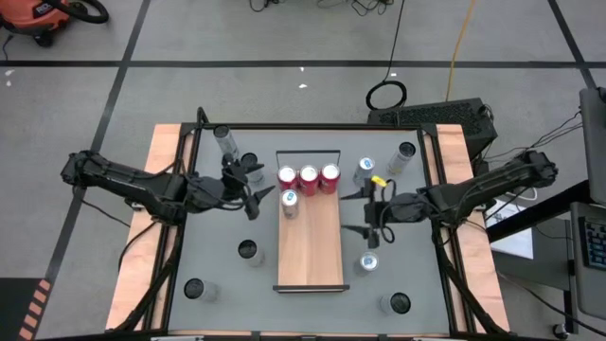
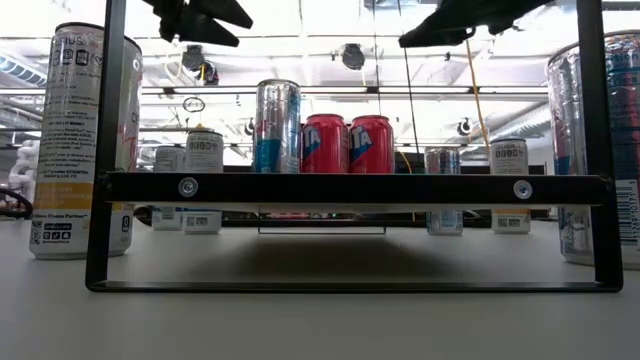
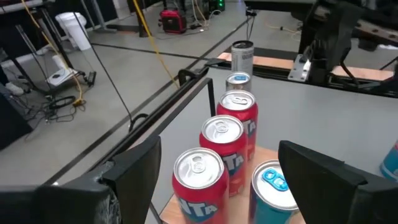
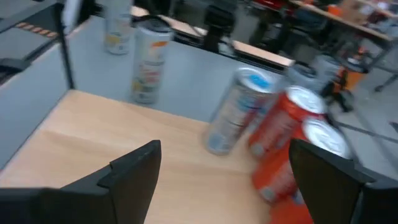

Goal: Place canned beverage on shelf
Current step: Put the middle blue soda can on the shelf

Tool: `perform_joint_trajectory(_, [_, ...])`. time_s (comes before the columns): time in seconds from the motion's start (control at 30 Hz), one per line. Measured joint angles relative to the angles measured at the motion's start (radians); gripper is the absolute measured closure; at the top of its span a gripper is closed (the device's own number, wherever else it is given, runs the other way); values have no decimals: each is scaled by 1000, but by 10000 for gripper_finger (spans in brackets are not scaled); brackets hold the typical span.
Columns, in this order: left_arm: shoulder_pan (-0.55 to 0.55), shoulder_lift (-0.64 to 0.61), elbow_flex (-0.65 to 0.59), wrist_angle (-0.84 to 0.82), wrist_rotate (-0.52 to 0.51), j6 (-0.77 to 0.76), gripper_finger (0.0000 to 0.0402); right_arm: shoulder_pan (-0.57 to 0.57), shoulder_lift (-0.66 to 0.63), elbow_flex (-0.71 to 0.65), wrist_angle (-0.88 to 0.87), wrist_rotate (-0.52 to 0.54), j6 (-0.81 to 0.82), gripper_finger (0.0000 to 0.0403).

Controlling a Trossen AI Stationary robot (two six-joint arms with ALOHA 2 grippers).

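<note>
On the grey table [image 1: 218, 237] the shelf [image 1: 311, 251] lies mid-table, three red cans [image 1: 309, 178] along its railed end and a silver can [image 1: 290, 204] just in front of them (its near half bare). Left gripper [image 1: 254, 187] and right gripper [image 1: 364, 210] flank its long edges, jaws open, empty.

Even overhead light is brightening the grey tabletop [image 1: 312, 313], leaving only soft shadows beside the cans. In the low view, ceiling lights [image 2: 350, 50] are glaring behind the red cans [image 2: 348, 143], rendering the shelf [image 2: 350, 188] frame as a silhouette. Motion blur is smearing the right wrist view; the left wrist view is staying sharp.
</note>
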Motion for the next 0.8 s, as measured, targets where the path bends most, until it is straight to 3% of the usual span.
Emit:
perform_joint_trajectory(0.23, [0,0,0,1,54,0,82,0,-113,0,-136,-13,90,85])
perform_joint_trajectory(0.33, [0,0,0,-1,95,3,82,2,-142,0,-174,-74,180,85])
perform_joint_trajectory(0.5, [-5,0,-1,-37,135,-7,82,24,-149,0,-186,-133,275,85])
perform_joint_trajectory(0.8, [-94,1,-1,-121,171,-108,82,63,-140,0,-203,-134,317,85])
